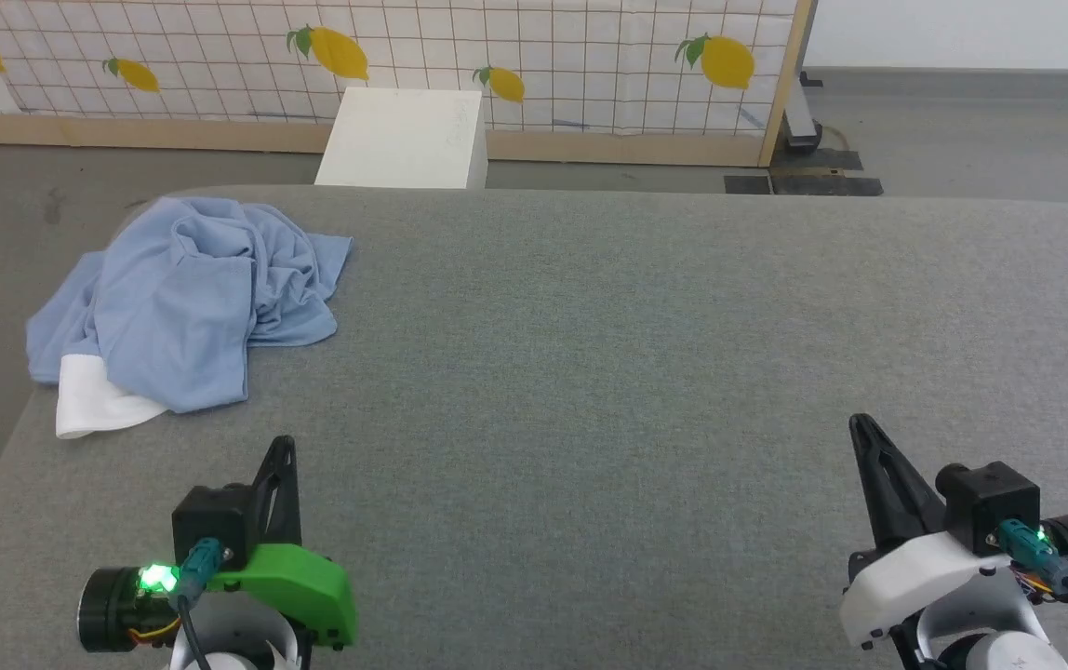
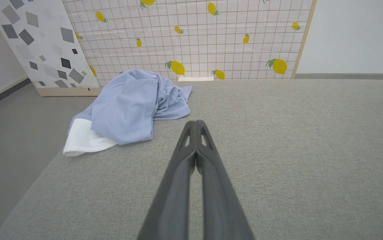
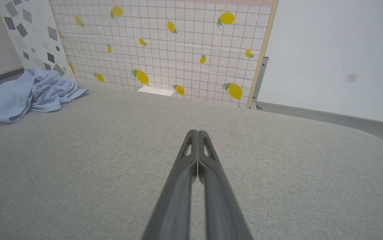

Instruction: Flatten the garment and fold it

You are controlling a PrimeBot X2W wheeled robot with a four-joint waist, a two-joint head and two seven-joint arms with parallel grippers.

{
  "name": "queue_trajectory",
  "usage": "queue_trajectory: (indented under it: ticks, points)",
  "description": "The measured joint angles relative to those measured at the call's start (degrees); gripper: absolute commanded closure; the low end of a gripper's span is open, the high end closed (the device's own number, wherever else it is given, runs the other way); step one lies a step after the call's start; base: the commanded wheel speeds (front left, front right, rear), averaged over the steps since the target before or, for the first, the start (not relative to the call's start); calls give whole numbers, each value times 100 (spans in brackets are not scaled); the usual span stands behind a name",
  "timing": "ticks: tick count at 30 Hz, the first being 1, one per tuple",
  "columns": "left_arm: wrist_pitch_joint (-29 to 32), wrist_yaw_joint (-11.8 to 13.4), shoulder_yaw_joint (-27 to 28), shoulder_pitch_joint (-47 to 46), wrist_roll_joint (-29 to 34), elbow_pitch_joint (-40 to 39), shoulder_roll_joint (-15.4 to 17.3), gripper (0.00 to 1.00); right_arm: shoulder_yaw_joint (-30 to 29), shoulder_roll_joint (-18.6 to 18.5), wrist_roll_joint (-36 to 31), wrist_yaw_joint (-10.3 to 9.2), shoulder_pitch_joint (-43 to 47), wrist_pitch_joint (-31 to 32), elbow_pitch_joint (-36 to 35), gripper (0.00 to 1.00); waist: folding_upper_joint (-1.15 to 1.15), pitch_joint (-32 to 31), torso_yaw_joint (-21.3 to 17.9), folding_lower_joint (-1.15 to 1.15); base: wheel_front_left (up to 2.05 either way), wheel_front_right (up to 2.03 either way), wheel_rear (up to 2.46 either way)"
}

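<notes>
The garment [image 1: 190, 298] is a light blue T-shirt lying crumpled in a heap at the far left of the grey table [image 1: 608, 372], partly over its left edge. It also lies ahead and to the left in the left wrist view [image 2: 131, 103] and at the far left in the right wrist view [image 3: 21, 93]. My left gripper [image 1: 283, 447] hovers near the front left, shut and empty, a short way in front of the garment. My right gripper [image 1: 860, 423] is at the front right, shut and empty, far from it.
A white cloth [image 1: 92, 400] pokes out from under the garment's near edge. A white box [image 1: 404, 140] stands behind the table. A lemon-print grid panel [image 1: 497, 56] with a wooden frame runs along the back. Grey floor lies beyond the table's left edge.
</notes>
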Motion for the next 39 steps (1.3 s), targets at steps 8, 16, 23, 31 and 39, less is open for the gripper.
queue_trajectory:
  ticks: [8, 16, 23, 31, 39]
  points:
    - [0, 0, 0, 0, 0, 0, 0, 100, 0, 0, 0, 0, 0, 0, 0, 100, 0, 0, 0, 0, 0, 0, 0]
    - [0, 0, -9, 3, -14, -1, 1, 0, -3, -1, 2, -2, 2, 0, 5, 0, 0, 0, 0, 0, 0, 0, 0]
    - [-8, 0, -38, 5, -37, -1, 1, 0, -32, -1, 12, -2, 3, -3, 21, 0, 0, 1, 0, 0, 0, 0, 0]
    - [-98, 1, -63, 10, -84, -2, 1, 0, -127, -1, 73, -2, 3, -94, 68, 0, 0, 7, -2, 0, 0, 0, 0]
    - [-199, 3, -88, 31, -127, -3, 1, 0, -220, -1, 124, -2, 3, -190, 113, 0, 0, 15, -2, 0, 0, 0, 0]
